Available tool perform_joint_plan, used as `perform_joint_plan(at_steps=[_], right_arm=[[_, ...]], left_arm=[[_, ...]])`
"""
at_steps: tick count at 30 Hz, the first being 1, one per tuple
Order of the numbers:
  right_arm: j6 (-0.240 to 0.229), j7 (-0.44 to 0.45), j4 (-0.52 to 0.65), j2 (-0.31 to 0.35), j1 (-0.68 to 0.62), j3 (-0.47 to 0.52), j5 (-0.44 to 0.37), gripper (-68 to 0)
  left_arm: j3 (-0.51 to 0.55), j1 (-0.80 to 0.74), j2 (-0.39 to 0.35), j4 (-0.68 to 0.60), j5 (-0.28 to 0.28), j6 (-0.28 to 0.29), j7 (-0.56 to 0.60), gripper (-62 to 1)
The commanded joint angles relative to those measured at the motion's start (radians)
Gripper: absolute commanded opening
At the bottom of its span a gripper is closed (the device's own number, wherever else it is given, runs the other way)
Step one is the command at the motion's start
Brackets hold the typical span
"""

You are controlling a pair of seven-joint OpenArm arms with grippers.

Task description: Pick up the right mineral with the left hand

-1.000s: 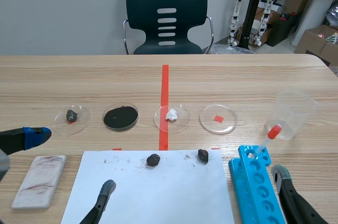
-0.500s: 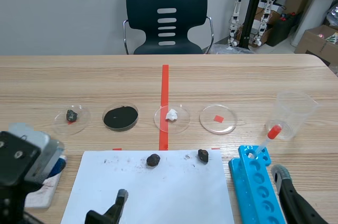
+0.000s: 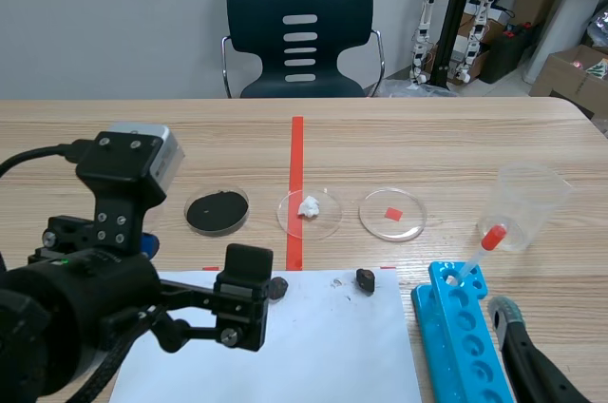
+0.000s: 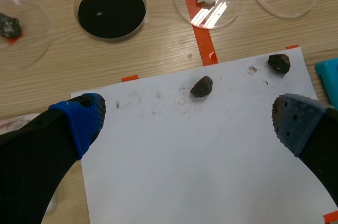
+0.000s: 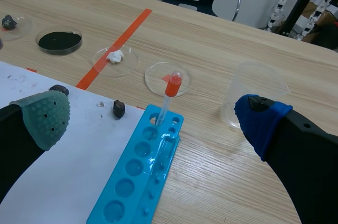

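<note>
table (image 3: 494, 127): wood. We count four shallow dishes in a row across it, beyond the sheet.
left arm (image 3: 85, 308): raised over the sheet's near-left part, and it hides the leftmost dish in the scene view.
white sheet (image 4: 200, 155): lies under the left gripper, and both loose minerals sit near its far edge.
blue well tray (image 3: 456, 336): just beside the sheet's right edge, with a red-capped dropper (image 3: 480, 251) leaning in it.
left gripper (image 4: 185, 123): jaws spread wide with nothing between them, hovering above bare paper.
right gripper (image 5: 153, 118): also released and empty, held high to the right of the tray.
right mineral (image 4: 279, 63): a dark chunk at the sheet's far-right corner, near the tray but apart from it.
left mineral (image 4: 202, 86): roughly 12 to 1 o'clock from the jaw centre, and the closer of the two.
bearing: taking 12 as straight ahead of the left gripper, the target sits at about 2 o'clock, ahead of the right-side finger and outside the jaw line.
long axis: we see none, as the target looks blocky, so we judge closing direction is not critical.
next: we'd shift toward 2 o'clock before descending. Dropping straight down risks taking the wrong rock.
</note>
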State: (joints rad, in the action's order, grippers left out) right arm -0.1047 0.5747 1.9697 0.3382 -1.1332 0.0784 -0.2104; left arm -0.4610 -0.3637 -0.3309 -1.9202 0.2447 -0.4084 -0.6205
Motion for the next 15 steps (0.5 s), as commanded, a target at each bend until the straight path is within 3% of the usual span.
perform_joint_plan(at_steps=[1,4,8,15], right_arm=[[0.003,0.014,0.014,0.0,0.006,0.006,-0.01,0.4],[0.003,0.014,0.014,0.0,0.006,0.006,-0.01,0.4],[0.003,0.014,0.014,0.0,0.006,0.006,-0.01,0.4],[0.003,0.014,0.014,0.0,0.006,0.006,-0.01,0.4]], left_arm=[[-0.032,0.033,-0.014,-0.003,0.019,-0.037,0.0,1.4],[-0.103,0.127,-0.036,0.032,0.06,-0.112,-0.054,1.4],[-0.201,0.258,-0.035,0.108,0.063,-0.189,-0.147,1.4],[-0.401,0.478,-0.015,0.257,0.134,-0.248,-0.176,1.4]])
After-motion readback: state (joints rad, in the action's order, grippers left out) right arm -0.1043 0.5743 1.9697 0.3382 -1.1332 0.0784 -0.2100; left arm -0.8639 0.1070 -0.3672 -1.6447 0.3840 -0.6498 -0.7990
